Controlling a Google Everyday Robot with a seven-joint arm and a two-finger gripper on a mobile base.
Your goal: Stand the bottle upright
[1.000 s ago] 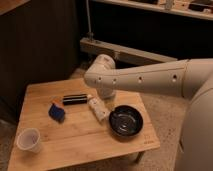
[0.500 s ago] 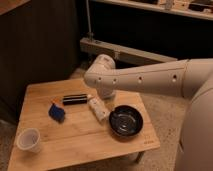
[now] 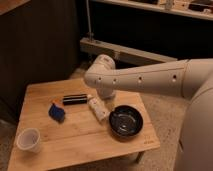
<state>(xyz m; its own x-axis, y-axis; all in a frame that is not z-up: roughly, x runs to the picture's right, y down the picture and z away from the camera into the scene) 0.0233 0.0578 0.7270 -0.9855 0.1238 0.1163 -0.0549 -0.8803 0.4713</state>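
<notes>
White cup (image 3: pixel 29 140) well to the claw's left, black bar (image 3: pixel 75 99) just left of it, the claw (image 3: pixel 102 96) itself spread open beneath the sharply bent arm (image 3: pixel 150 80), right over the far end of the bottle (image 3: pixel 98 109) lying flat on the tabletop (image 3: pixel 80 145), black bowl (image 3: pixel 125 121) just right.

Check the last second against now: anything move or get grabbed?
No visible change. The gripper, low under the arm, stays over the table by the cap end of the bottle, holding nothing. The bottle still lies on its side between the black bar and black bowl.
</notes>
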